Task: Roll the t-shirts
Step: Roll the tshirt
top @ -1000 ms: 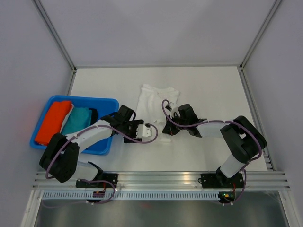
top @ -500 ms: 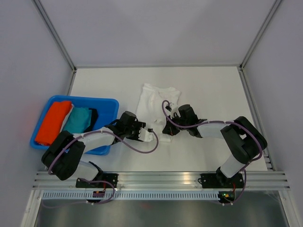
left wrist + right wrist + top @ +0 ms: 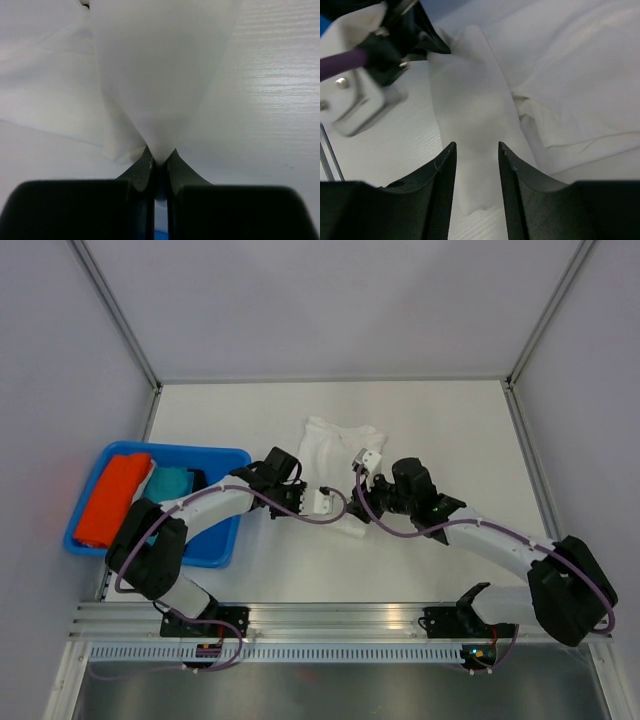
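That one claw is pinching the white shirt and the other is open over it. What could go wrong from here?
1. The left claw grips only a thin pinch of the white t-shirt; a pull could slip it free.
2. With the right claw open and holding nothing, one-sided pulling may drag or bunch the shirt rather than fold it neatly.

No readable text, labels or signs.

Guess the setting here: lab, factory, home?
Most likely a lab test cell: a white table boxed in by plain walls, a left arm and right arm bolted to a metal rail, and a blue tray of shirts.
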Robot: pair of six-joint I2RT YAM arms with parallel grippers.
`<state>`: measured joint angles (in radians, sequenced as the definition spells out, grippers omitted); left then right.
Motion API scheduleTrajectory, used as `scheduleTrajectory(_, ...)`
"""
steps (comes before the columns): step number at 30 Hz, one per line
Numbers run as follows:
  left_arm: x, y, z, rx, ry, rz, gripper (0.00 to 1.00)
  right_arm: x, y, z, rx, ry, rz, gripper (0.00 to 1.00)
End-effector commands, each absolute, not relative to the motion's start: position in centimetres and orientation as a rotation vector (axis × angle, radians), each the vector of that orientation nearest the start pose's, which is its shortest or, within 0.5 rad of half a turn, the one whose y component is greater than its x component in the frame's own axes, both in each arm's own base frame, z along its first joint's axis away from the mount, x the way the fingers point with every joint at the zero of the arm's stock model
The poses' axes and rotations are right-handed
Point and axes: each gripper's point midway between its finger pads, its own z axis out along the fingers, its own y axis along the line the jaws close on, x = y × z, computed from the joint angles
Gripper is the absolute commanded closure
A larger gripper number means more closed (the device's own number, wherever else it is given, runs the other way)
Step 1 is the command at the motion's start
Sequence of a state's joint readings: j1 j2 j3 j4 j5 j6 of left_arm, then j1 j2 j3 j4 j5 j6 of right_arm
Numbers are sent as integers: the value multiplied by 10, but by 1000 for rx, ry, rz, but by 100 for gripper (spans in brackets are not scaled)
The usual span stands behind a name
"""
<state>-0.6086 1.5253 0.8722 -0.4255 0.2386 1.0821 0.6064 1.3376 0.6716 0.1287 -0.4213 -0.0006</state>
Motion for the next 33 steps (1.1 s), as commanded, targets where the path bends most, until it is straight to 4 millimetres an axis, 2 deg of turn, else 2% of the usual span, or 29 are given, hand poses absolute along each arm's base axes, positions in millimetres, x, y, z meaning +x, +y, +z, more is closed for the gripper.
scheduleTrajectory(1,246,-196,43,1996,1888,-442,98,236,259,107,-1158,1810,640,53)
scheduleTrajectory(4,255,-190,41,1960,1967,-461,98,225,254,103,-1251,1754,530,51)
scheduleTrajectory(6,262,-185,36,1928,2018,-471,98,225,249,96,-1302,1741,438,49)
scheduleTrajectory(7,263,-186,36,1919,2031,-476,98,219,250,87,-1340,1740,416,48)
scheduleTrajectory(8,265,-186,35,1920,2033,-475,98,219,249,81,-1354,1742,385,46)
scheduleTrajectory(9,266,-186,35,1919,2031,-475,98,232,243,81,-1308,1750,272,42)
scheduleTrajectory(10,267,-185,34,1922,2033,-463,98,232,246,73,-1314,1768,231,41)
scheduleTrajectory(12,269,-182,29,1914,2066,-450,98,240,250,72,-1293,1783,169,41)
scheduleTrajectory(16,269,-180,28,1905,2080,-443,98,229,277,58,-1392,1748,191,38)
scheduleTrajectory(18,270,-180,30,1901,2076,-438,98,226,282,56,-1392,1745,157,38)
scheduleTrajectory(22,268,-181,30,1914,2060,-442,98,235,283,50,-1359,1785,93,38)
scheduleTrajectory(23,268,-180,31,1914,2060,-442,98,232,288,47,-1397,1789,118,40)
scheduleTrajectory(24,268,-179,30,1910,2067,-443,98,226,284,33,-1480,1819,110,62)
scheduleTrajectory(25,266,-179,30,1909,2074,-446,98,224,292,34,-1507,1821,157,88)
scheduleTrajectory(26,266,-177,30,1906,2078,-448,98,218,291,30,-1533,1842,176,100)
scheduleTrajectory(29,258,-171,31,1915,2099,-476,98,200,290,30,-1590,1878,305,100)
scheduleTrajectory(31,250,-165,31,1916,2137,-501,98,195,291,42,-1568,1898,393,100)
scheduleTrajectory(33,242,-165,36,1911,2148,-556,98,183,293,56,-1542,1913,555,100)
